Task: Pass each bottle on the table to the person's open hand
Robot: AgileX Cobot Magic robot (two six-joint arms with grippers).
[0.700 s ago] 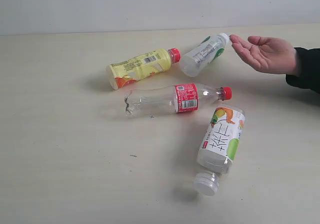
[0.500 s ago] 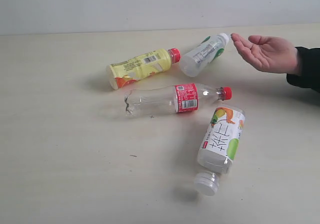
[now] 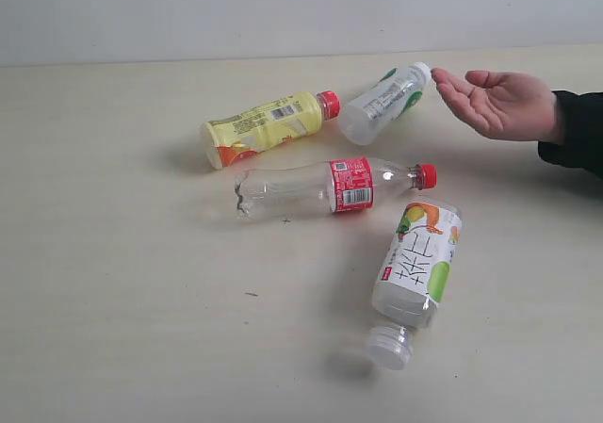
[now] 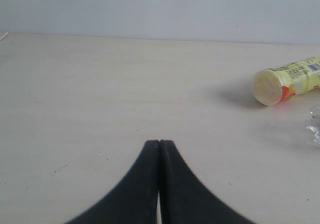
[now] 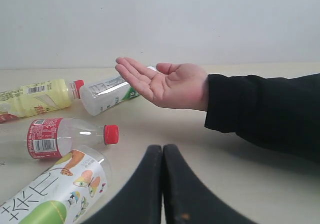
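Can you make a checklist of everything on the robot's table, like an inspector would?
Surface: pale beige table, a few tiny dark specks.
Job's things: yellow bottle, red-label bottle, white-green-label bottle and wide bottle, all lying on their sides; person's open hand, palm up, empty.
Clutter: nothing seen.
End effectors: left end effector shut, empty; right end effector shut, empty.
Cables: nothing seen.
Surroundings: plain pale wall behind the table.

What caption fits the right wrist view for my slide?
Shut black right gripper facing the person's open hand; clear red-capped plastic bottle lying on the pale beige table.
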